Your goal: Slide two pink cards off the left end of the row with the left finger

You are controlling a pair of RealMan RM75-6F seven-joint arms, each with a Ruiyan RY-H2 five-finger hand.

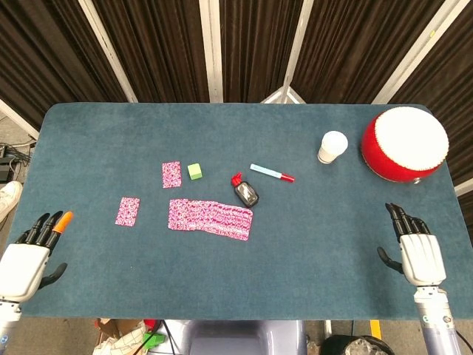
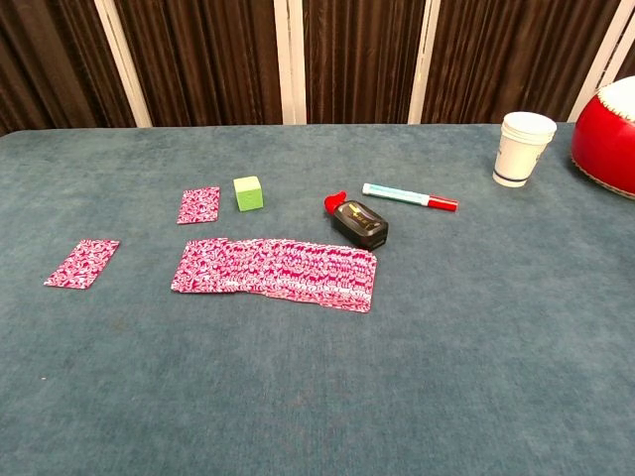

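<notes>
Left hand at the near-left table edge, fingers spread, holding nothing. Right hand near-right, likewise released. Two pink cards lie apart, one left of the row, one behind its left end. No legible writing on marker.

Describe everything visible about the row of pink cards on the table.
The row of pink cards is a flat overlapping spread, each card printed with a dense pink and white pattern, lying face down on the blue table. It runs left to right, skewed slightly toward the viewer at its right end. Nothing touches it; one single card lies apart to its left, another behind its left end.
</notes>
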